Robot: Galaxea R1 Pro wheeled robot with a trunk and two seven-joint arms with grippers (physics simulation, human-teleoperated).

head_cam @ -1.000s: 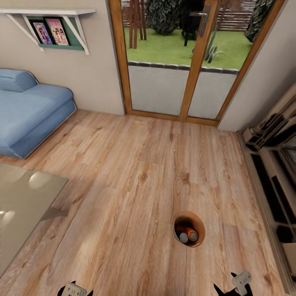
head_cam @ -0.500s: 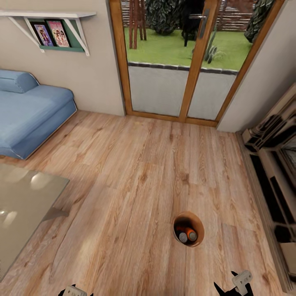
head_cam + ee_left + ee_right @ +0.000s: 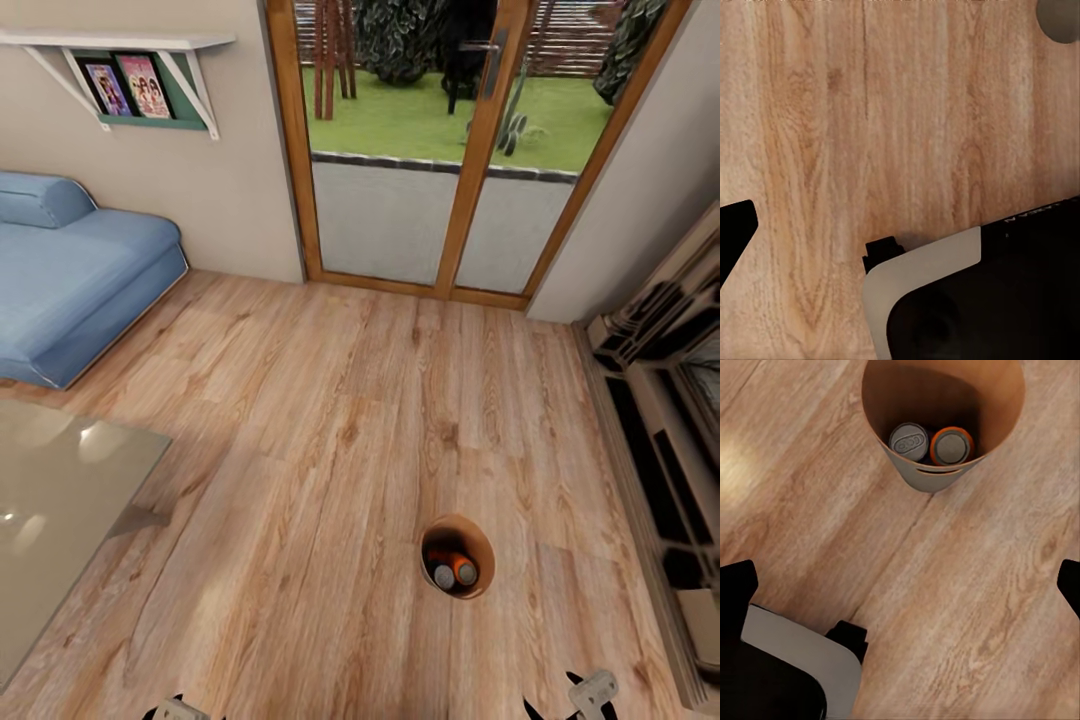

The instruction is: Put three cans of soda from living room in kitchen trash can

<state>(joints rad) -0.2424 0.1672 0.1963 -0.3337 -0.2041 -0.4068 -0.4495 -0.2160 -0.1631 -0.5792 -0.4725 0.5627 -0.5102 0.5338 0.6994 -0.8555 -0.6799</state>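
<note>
Light wood plank flooring point(image 3: 330, 430) of the living room carries the trash can point(image 3: 459, 556), well apart from the glass doors point(image 3: 440, 150), holding soda cans point(image 3: 930, 442), while the empty right gripper point(image 3: 904, 577) hovers spread beside it.

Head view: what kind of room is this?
Most likely a living room: a blue sofa along the wall, a glass low table in front of it, and wood-framed glass doors opening onto a garden. The floor is light wood plank, with a trash can standing on it.
</note>
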